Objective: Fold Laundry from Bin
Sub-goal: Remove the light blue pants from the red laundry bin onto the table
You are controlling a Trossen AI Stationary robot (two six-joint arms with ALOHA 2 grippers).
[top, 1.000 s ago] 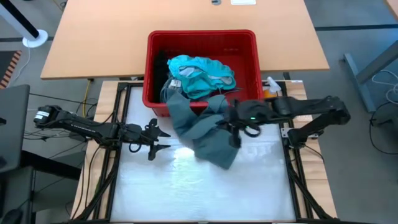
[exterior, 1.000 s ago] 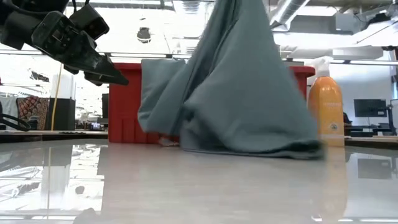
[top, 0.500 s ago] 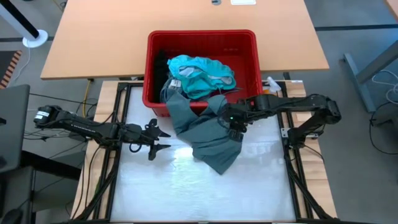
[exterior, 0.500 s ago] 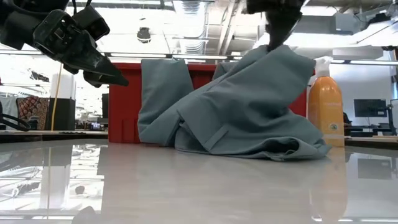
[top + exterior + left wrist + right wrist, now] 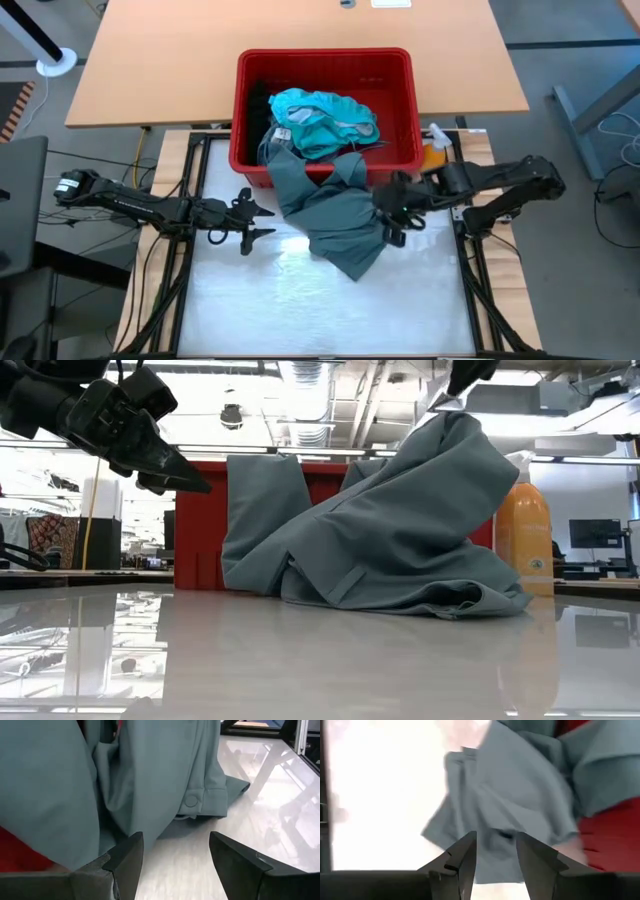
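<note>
Early going: one crumpled grey-green soft garment (image 5: 335, 215) lies unfolded, half-draped from the red slotted plastic bin (image 5: 324, 65) onto the table (image 5: 300, 300), teal clothes (image 5: 322, 120) unpicked, while the spread left hand (image 5: 250, 222) waits at its nine o'clock and the right hand (image 5: 392, 225), parted and empty, hovers at three.

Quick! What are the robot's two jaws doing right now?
Left gripper: jaws open, holding nothing.
Right gripper: jaws open, empty, beside the grey-green garment.

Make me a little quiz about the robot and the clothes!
1. True or false: the grey-green garment hangs over the red bin's front edge onto the table.
2. What lies on top inside the bin? A) teal clothes B) a towel C) shoes
3. Fill in: the orange bottle stands beside the ____ gripper.

Key: 1 true. 2 A. 3 right; its fingers are apart, beside the garment. The left gripper waits open.
</note>
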